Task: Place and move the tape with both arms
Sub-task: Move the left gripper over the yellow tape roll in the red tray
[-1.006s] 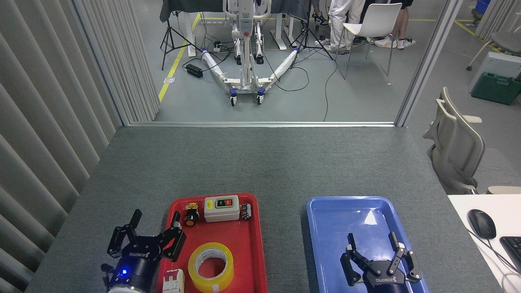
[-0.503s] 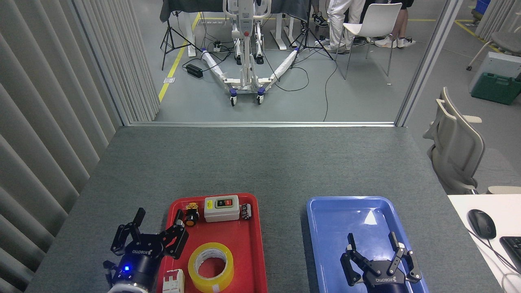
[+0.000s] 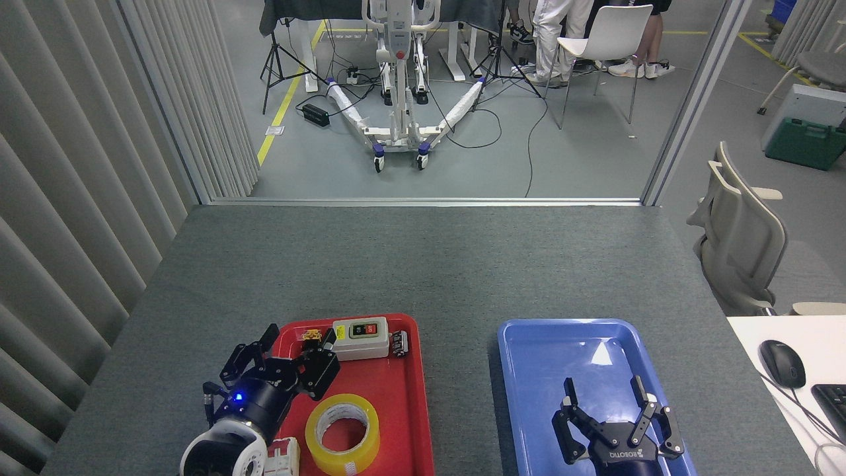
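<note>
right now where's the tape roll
In the head view, the tape lies flat at the near end of the red tray, on my left side, just right of the left gripper.

We see a yellow translucent tape with white core on a red tray, a blue tray, a speckled grey desk, and our black tools, left and right.

Tape: wide roll of translucent yellow packing tape, white core.
Pose: lying flat, hole facing up.
Place: near end of the red tray, at its middle, close to the bottom edge of the view.
Contact: untouched; left gripper hovers just beyond it, fingers spread.
</note>
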You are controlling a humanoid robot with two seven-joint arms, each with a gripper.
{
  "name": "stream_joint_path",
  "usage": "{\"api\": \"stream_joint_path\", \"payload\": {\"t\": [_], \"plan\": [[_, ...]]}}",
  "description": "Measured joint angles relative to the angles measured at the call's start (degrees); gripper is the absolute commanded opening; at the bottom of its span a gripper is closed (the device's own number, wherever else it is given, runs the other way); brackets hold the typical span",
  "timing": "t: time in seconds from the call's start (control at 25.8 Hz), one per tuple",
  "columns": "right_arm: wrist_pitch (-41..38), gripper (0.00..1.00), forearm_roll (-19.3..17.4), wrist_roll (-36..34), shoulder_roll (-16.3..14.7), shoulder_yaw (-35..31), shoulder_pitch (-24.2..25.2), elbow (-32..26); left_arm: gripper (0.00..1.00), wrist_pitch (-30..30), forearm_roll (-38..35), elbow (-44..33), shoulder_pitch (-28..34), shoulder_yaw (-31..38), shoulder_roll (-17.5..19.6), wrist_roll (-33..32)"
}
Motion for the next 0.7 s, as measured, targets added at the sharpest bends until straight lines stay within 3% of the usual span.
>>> {"api": "stream_joint_path", "payload": {"t": [0.43, 0.7], "plan": [[-0.1, 1.0, 0.1, 0.0, 0.0, 0.0, 0.0, 0.1, 1.0, 0.0, 1.4, -1.8, -1.7, -5.9, 2.7, -13.7], [-0.1, 1.0, 0.2, 0.0, 0.2, 0.0, 0.0, 0.1, 1.0, -0.3, 2.1, -2.6, -4.9, -6.4, 5.2, -31.1]]}}
